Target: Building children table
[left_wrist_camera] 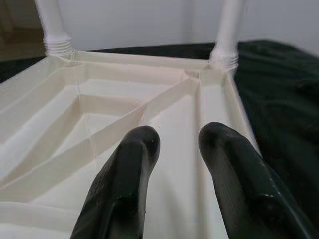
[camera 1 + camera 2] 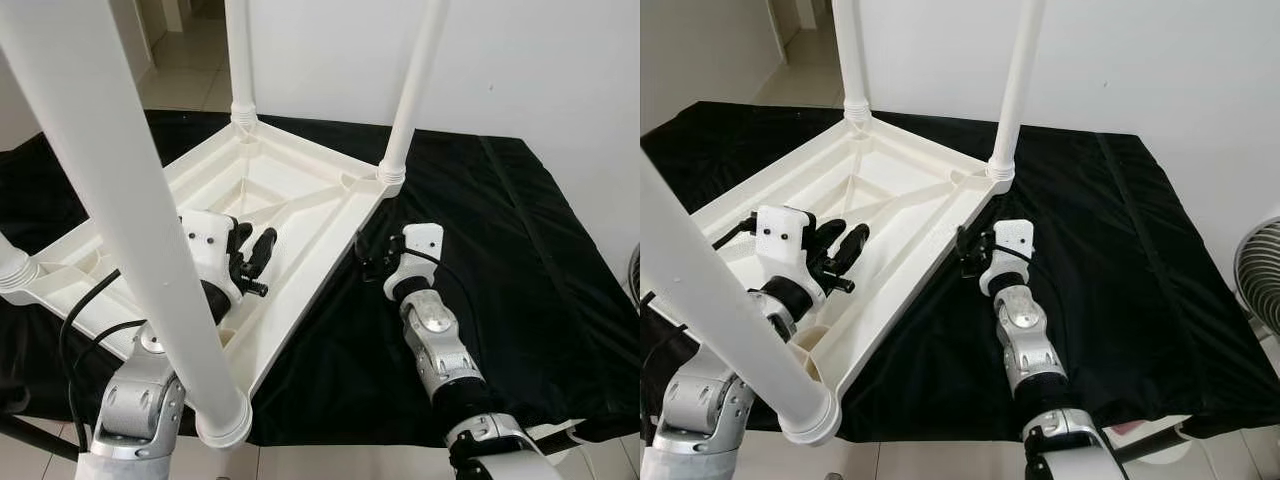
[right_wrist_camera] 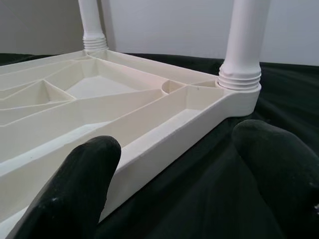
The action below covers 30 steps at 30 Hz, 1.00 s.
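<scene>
A white plastic children's table (image 2: 283, 190) lies upside down on a black cloth (image 2: 520, 250). White legs stand up from its corners: a near one (image 2: 130, 220), a far left one (image 2: 240, 60) and a far right one (image 2: 415, 80). My left gripper (image 2: 255, 240) hovers over the ribbed underside, open with nothing between its fingers (image 1: 137, 149). My right gripper (image 2: 972, 248) is at the table's right rim (image 3: 164, 142), just short of the far right leg's socket (image 3: 240, 82). It is open wide, one finger on the table side and the other over the cloth.
The cloth-covered surface stretches to the right of the table. A fan (image 2: 1260, 270) stands past its right edge. A white wall (image 2: 520, 60) runs behind, and a tiled doorway (image 2: 190, 60) opens at the far left. The surface's front edge is close to my body.
</scene>
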Motion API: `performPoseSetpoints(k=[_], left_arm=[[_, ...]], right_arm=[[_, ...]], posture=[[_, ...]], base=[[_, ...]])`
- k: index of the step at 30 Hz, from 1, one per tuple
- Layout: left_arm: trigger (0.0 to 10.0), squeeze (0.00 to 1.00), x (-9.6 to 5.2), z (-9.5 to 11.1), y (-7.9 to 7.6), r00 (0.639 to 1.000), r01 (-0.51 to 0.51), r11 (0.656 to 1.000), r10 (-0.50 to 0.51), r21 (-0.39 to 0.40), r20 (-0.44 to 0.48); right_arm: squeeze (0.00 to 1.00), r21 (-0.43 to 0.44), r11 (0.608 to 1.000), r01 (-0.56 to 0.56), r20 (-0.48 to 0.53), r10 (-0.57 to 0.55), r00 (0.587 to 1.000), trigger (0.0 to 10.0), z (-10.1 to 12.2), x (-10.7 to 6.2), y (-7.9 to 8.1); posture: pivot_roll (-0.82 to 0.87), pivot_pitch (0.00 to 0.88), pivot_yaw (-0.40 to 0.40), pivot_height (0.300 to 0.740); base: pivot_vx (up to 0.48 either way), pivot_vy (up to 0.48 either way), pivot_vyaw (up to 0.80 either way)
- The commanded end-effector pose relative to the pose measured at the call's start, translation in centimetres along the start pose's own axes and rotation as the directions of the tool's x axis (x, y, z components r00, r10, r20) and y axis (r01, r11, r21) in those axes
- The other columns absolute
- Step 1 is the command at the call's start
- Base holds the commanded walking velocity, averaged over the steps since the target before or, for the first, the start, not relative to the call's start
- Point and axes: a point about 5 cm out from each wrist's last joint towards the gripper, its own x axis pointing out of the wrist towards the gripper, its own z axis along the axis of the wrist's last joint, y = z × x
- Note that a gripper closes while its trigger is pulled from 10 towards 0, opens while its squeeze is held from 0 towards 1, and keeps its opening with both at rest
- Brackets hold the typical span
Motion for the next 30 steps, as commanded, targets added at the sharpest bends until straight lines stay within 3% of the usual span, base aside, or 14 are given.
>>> performPoseSetpoints(k=[1,5,10,12,15,19,26,28,29,30], left_arm=[[10.0,0.00,-0.4,-0.8,0.4,0.999,0.015,1.000,-0.014,0.024,-0.032],[10.0,0.00,-1.0,-1.4,1.4,0.997,0.025,0.996,-0.020,0.082,-0.070],[10.0,0.00,0.6,-0.3,0.7,0.999,0.041,0.998,-0.041,0.044,-0.020],[10.0,0.00,2.3,0.2,-0.6,0.998,0.061,0.998,-0.062,0.017,0.020],[10.0,0.00,2.9,0.4,-1.2,0.997,0.070,0.998,-0.070,0.004,0.033],[10.0,0.00,5.5,1.7,-3.8,0.987,0.121,0.991,-0.115,-0.051,0.109],[10.0,0.00,6.7,2.3,-6.4,0.976,0.179,0.980,-0.166,-0.085,0.142],[10.0,0.00,7.0,2.3,-7.1,0.972,0.198,0.976,-0.183,-0.090,0.149],[10.0,0.00,7.4,2.5,-8.6,0.963,0.236,0.966,-0.218,-0.105,0.156],[10.0,0.00,7.4,2.5,-8.6,0.963,0.236,0.966,-0.218,-0.105,0.156]], right_arm=[[0.00,-0.003,1.000,-0.006,-0.022,0.006,1.000,10.0,-0.4,-0.4,-0.3],[0.00,-0.015,1.000,0.000,-0.022,-0.001,1.000,10.0,-0.2,-0.5,-0.9],[0.00,-0.016,1.000,0.007,-0.011,-0.007,1.000,10.0,0.2,-0.9,-1.6],[0.00,-0.004,1.000,-0.024,0.000,0.024,1.000,10.0,0.3,-1.2,-1.1],[0.00,0.001,0.999,-0.036,0.004,0.036,0.999,10.0,0.3,-1.3,-0.9],[0.00,0.001,0.998,-0.057,0.004,0.057,0.998,10.0,0.6,-1.9,-0.7],[0.00,-0.005,0.990,-0.144,0.003,0.144,0.990,10.0,0.9,-2.6,-0.3],[0.00,-0.011,0.983,-0.185,-0.006,0.185,0.983,10.0,0.9,-2.8,-0.2],[0.00,-0.020,0.962,-0.272,-0.030,0.271,0.962,10.0,0.9,-3.4,0.2],[0.00,-0.020,0.962,-0.272,-0.030,0.271,0.962,10.0,0.9,-3.4,0.2]], posture=[[0.18,0.112,-0.028,0.740],[0.17,0.114,-0.026,0.740],[0.16,0.108,-0.006,0.740],[0.14,0.100,0.003,0.740],[0.13,0.098,0.003,0.740],[0.11,0.092,0.008,0.740],[0.09,0.085,0.012,0.740],[0.08,0.083,0.013,0.740],[0.07,0.081,0.009,0.740],[0.07,0.081,0.009,0.740]], base=[[0.000,0.000,0.00],[0.000,0.000,0.00],[0.000,0.000,0.00],[0.000,0.000,0.00],[0.000,0.000,0.00],[0.000,0.000,0.00],[0.000,0.000,0.00],[0.000,0.000,0.00],[0.000,0.000,0.00],[0.000,0.000,0.00]])
